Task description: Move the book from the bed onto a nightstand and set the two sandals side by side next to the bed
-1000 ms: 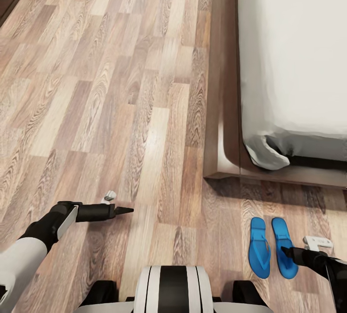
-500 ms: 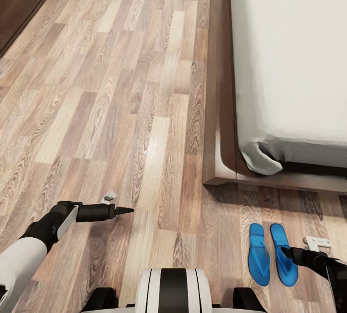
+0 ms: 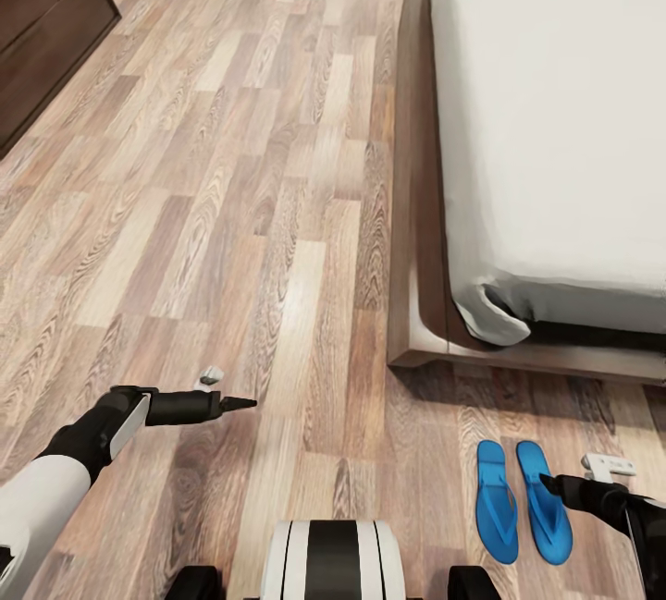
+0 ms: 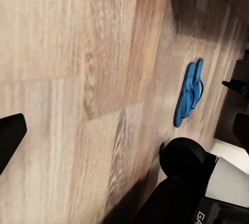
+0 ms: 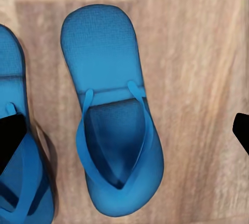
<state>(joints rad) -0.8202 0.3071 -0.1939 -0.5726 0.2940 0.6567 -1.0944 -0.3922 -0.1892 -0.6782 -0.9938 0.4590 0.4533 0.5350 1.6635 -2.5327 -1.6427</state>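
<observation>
Both right end effector (image 3: 548, 482) fingers spread open above two sandals (image 3: 520, 500).

bed (image 3: 555, 119) cut off at right edge, one sandal (image 5: 15, 182) partly cropped

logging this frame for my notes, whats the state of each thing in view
two sandals: flat on the floor, side by side, soles down, straps up, near the foot corner of the bed
bed: mattress top bare where it shows
left gripper: holding nothing, over bare floor; fingers open or shut not clear
right gripper: fingers spread open, empty, over the right-hand sandal
</observation>
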